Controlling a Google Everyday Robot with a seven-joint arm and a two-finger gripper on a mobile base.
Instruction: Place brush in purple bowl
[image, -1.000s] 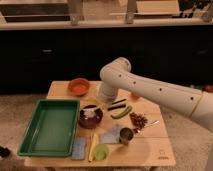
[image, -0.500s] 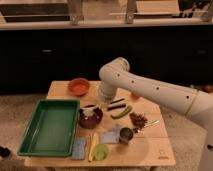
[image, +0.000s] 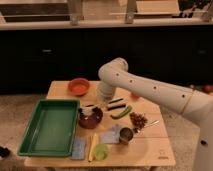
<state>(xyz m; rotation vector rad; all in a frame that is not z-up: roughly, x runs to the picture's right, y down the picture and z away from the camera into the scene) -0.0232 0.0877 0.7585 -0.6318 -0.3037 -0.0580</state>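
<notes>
I saw the gripper (image: 91, 106) poised over the purple bowl (image: 90, 118), finger state indiscernible, between the green tray (image: 49, 125) and the brush (image: 115, 103).

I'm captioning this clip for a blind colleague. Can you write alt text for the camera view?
A white robot arm reaches over a wooden table, its gripper just above a purple bowl beside a green tray. A brush lies right of the bowl, near a green vegetable; an orange bowl sits behind.
</notes>
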